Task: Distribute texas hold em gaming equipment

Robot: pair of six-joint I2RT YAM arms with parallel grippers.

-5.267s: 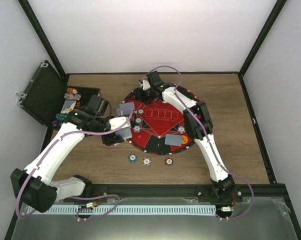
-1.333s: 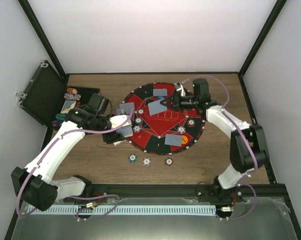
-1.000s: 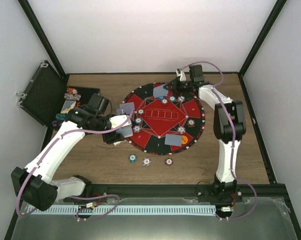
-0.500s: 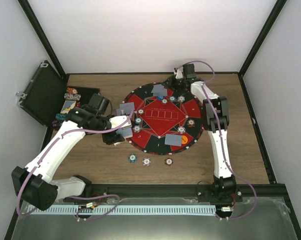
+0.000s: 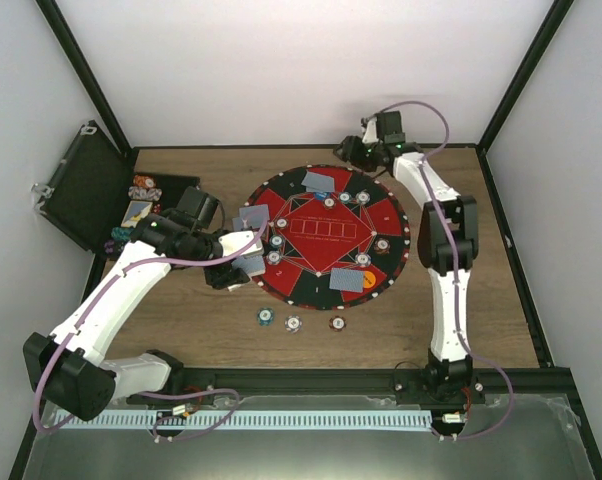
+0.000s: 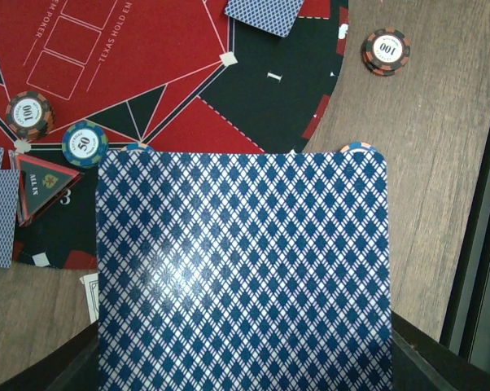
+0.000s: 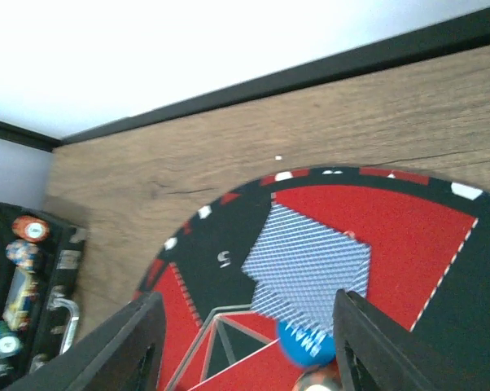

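The right tool hangs with its fingers spread and nothing between them. Below it two overlapping blue-backed playing cards lie flat on the far sector of the round mat, with a blue chip touching or overlapping their near edge. If that tool pulls away low, a finger could catch a card's edge and drag it off its sector, or knock the chip.

The left tool is pinching a held card over the mat's left rim. I cannot tell whether it is one card or several, so a double deal is a risk. That card also fills the wrist view and hides the spot beneath, so it could bump or cover the nearby 50 chip.
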